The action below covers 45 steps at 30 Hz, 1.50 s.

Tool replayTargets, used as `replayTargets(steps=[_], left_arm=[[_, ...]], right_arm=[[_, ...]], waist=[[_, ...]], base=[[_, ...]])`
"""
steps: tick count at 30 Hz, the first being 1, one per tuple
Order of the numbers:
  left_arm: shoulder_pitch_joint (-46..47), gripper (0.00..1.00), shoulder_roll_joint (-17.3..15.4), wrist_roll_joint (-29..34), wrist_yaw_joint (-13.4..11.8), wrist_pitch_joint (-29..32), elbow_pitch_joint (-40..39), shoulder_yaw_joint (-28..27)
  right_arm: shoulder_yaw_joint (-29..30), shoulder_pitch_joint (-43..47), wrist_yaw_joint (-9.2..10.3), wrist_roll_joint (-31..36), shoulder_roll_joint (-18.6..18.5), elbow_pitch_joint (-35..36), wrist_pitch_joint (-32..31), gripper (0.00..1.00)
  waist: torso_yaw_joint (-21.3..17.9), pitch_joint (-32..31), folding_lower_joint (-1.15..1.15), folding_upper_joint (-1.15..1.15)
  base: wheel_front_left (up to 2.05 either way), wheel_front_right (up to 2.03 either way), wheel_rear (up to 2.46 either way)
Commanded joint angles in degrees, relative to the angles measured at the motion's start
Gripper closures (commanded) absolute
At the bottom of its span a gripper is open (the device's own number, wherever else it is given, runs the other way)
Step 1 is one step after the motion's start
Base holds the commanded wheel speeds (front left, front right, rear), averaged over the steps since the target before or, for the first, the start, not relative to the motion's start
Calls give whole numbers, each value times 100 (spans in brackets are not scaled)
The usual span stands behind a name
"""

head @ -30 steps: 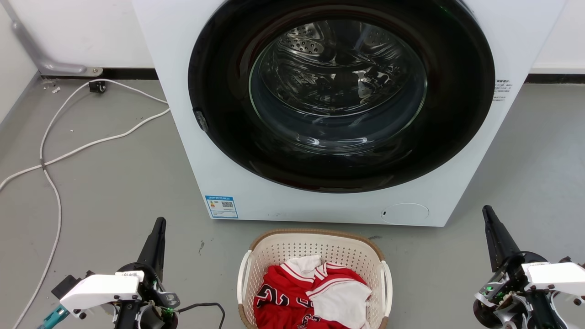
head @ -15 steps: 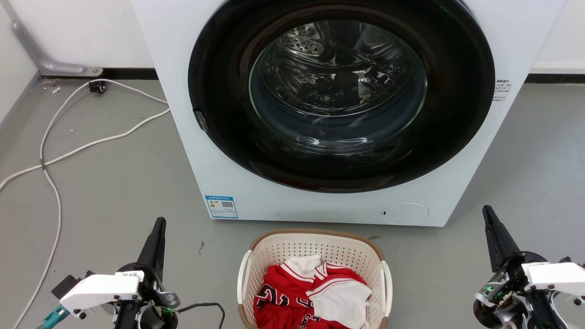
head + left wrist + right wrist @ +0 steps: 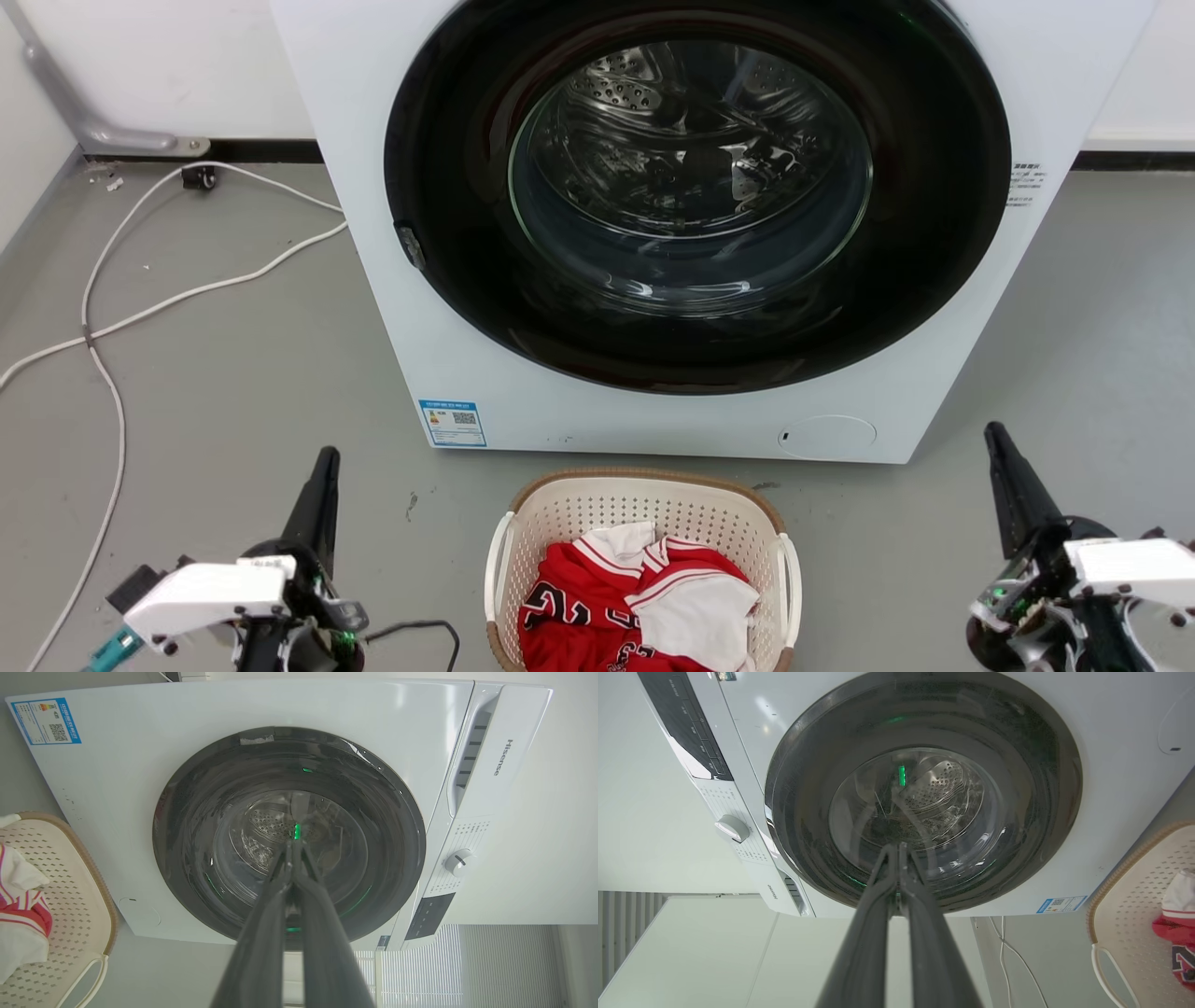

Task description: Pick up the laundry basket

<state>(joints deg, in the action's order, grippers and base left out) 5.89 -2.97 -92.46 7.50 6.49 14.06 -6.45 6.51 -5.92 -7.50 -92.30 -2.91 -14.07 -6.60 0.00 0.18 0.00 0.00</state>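
The laundry basket (image 3: 569,509) sits on the grey floor at the bottom centre, cream-white and perforated with a brown rim and white side handles; red and white clothes (image 3: 639,607) lie inside. Its edge also shows in the left wrist view (image 3: 70,891) and the right wrist view (image 3: 1134,896). My left gripper (image 3: 327,455) hangs to the basket's left, fingers pressed together, holding nothing. My right gripper (image 3: 991,431) hangs to the basket's right, likewise shut and empty. Both are well apart from the basket. In the wrist views the left gripper (image 3: 292,843) and right gripper (image 3: 896,845) point at the washer door.
A white front-loading washing machine (image 3: 523,411) with a dark round glass door (image 3: 695,187) stands just behind the basket. White cables (image 3: 112,308) trail over the floor at the left, near a grey pipe (image 3: 84,112) along the wall. Open floor lies either side of the basket.
Both arms have sunk very slightly in the head view; the basket and clothes have not moved.
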Motion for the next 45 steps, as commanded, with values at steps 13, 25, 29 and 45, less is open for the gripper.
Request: replayTargets(steps=[13,25,29,45], left_arm=[[-136,0,16,508,-2,-284,-34,29],[-172,0,14,2130,-330,-594,-533,236],[-178,0,13,2626,-445,-689,-632,355],[-230,0,10,4024,-662,-1030,-931,591]], right_arm=[[41,174,1,554,4,-15,279,0],[-49,271,1,2402,2,517,593,0],[-107,308,1,2998,2,650,688,0],[-196,456,1,4713,0,949,1031,0]], waist=[[1,8,0,0],[-1,31,0,0],[3,39,0,0],[13,63,0,0]], base=[[0,0,0],[0,0,0],[0,0,0],[0,0,0]])
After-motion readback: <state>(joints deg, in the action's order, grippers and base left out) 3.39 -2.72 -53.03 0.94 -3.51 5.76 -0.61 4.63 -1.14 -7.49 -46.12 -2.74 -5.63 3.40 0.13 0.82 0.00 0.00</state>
